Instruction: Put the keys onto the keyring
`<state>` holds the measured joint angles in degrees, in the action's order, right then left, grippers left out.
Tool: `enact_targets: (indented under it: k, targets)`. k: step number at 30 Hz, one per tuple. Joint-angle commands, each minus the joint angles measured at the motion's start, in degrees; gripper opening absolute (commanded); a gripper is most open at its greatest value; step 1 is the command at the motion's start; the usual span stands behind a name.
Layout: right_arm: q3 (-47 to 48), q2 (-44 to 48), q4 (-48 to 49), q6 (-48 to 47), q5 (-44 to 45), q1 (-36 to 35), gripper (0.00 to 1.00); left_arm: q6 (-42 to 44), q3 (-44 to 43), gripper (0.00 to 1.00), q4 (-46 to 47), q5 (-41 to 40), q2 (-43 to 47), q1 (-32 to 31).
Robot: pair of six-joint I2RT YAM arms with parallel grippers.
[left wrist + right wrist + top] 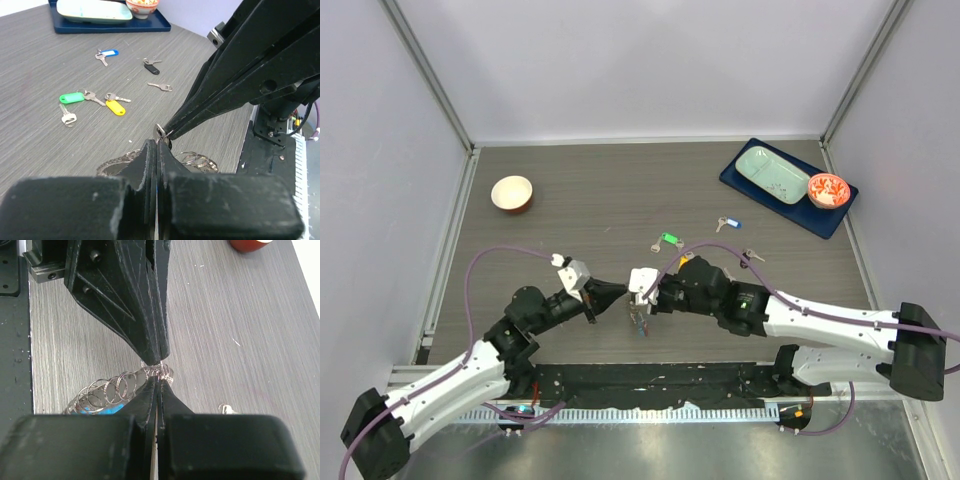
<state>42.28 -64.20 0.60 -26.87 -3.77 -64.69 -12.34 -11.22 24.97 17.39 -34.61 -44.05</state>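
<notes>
**Arm pose.** Both arms reach inward from the near edge, well above the table, and meet tip to tip at the keyring. The left gripper points right and the right gripper points left.

**Tool state.** On each gripper the black tapered fingers are pressed together. Both pinch the same small end ring of the keyring.

**Keyring.** It is a chain of thin linked silver wire rings. It hangs from the two tips and sags in the air above the grey wood-grain table, with a bright blue strap beneath it. Each wrist view has part of the chain hidden behind that gripper's own fingers.

**Surroundings.** The keys lie loose and flat beyond the keyring to its right, apart from it. They are:
- a green-tagged key
- a yellow-tagged one
- a blue-tagged key
- a black-headed key
- a plain silver key

Farther beyond the keyring on that side, a dark blue tray holds a pale green dish and a small patterned bowl. Beyond the keyring to its left stands a round white bowl.
</notes>
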Motion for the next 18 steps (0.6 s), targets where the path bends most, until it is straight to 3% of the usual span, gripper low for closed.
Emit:
enact_targets:
  k: [1,9,15,18]
  targets:
    - [-4.1,0.9,4.0,3.8,0.4,-0.2,0.01,-3.6,2.4,0.00,9.4,-6.0,3.0,0.4]
    - [-7.1,-1.8,12.8,7.5,-3.2,-0.6,0.01,-5.9,3.8,0.00,14.6,-7.8,2.0,0.4]
    - [-6.1,-0.5,10.3,5.2,0.2,-0.6,0.01,-6.0,3.8,0.01,13.0,-7.7,1.8,0.4]
    - [-4.8,0.9,6.9,3.4,2.0,-0.6,0.01,-5.4,3.8,0.19,8.6,-8.0,3.3,0.4]
